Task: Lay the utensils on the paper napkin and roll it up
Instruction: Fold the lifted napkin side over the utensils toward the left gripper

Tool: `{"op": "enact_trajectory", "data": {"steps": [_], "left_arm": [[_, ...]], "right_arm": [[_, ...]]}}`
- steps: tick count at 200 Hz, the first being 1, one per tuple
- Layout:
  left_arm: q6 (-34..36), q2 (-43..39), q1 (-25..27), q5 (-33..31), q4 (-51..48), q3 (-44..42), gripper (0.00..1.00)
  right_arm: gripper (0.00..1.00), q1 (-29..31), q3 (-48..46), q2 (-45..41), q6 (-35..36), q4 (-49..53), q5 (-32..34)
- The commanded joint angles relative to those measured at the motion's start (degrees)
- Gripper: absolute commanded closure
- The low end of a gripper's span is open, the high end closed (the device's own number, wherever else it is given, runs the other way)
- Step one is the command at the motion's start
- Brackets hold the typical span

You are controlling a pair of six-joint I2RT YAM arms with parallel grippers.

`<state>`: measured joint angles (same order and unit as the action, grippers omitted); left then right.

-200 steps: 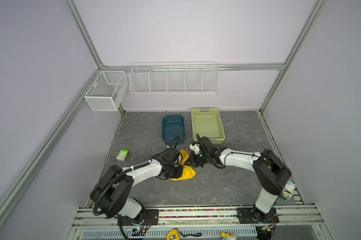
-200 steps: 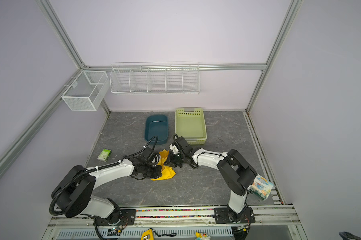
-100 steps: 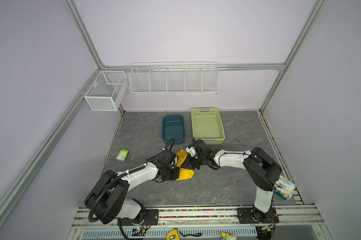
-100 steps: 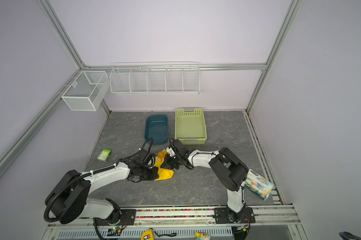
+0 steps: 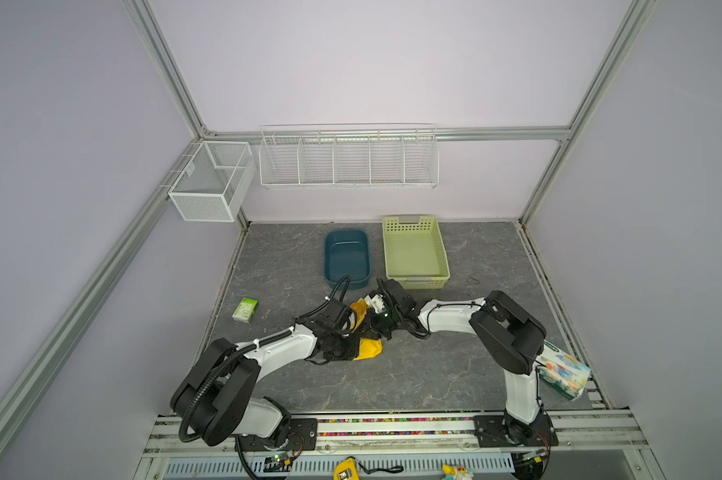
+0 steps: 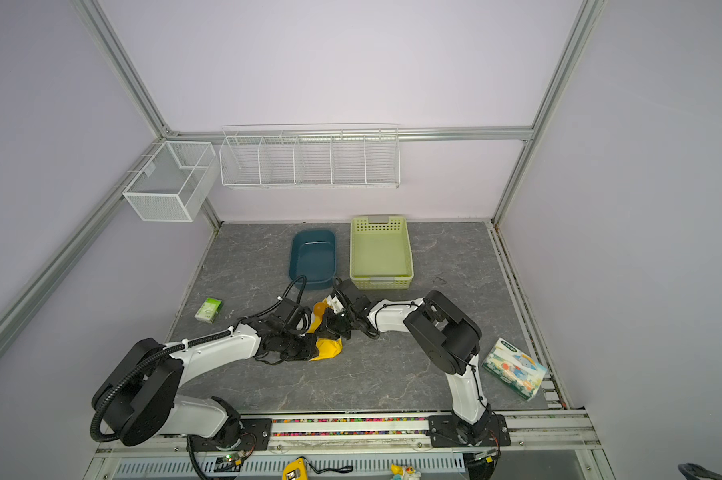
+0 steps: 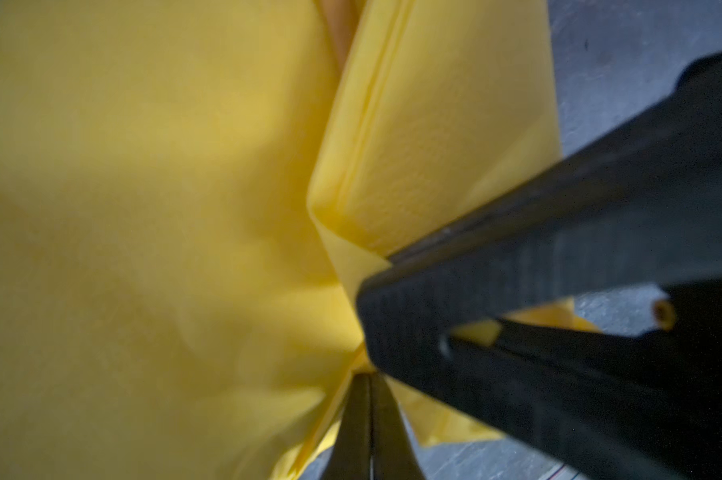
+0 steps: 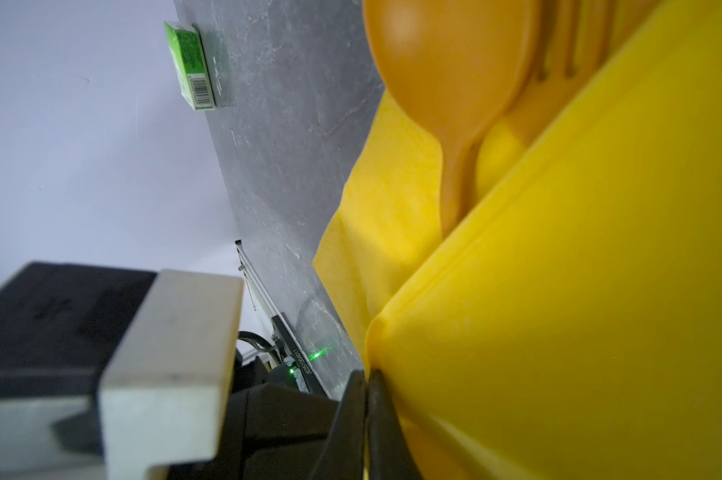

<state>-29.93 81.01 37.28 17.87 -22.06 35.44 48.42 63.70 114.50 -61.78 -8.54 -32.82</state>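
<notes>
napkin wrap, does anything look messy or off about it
Yes. The paper napkin is folded loosely and creased, not a tight roll, and the spoon bowl and fork tines poke out of its open end.

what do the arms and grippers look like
The left arm and right arm have smooth white links between bulky rounded black joints. A ribbed black hose runs along the left arm, and thin black cables trail by the wrists. The left gripper and right gripper are black with slim tapered fingers. No markings are legible.
</notes>
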Motion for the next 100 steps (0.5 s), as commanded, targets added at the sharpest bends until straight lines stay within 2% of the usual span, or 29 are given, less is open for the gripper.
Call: {"op": "enact_trajectory", "data": {"steps": [1,65,100], "left_arm": [[-0.1,0.7,-0.1,0.0,0.7,-0.9,1.0],[-0.4,-0.4,-0.1,-0.3,0.8,-1.1,1.0],[-0.8,-4.7,-0.3,-2.7,-2.0,-0.4,1.0]], "right_arm": [[0.93,0.8,1.0,1.4,-1.9,-1.9,-1.0],[0.9,1.2,0.8,4.6,-2.7,-3.8,-0.9],[0.77,1.1,0.7,5.8,-2.4,-3.5,-1.2]]}}
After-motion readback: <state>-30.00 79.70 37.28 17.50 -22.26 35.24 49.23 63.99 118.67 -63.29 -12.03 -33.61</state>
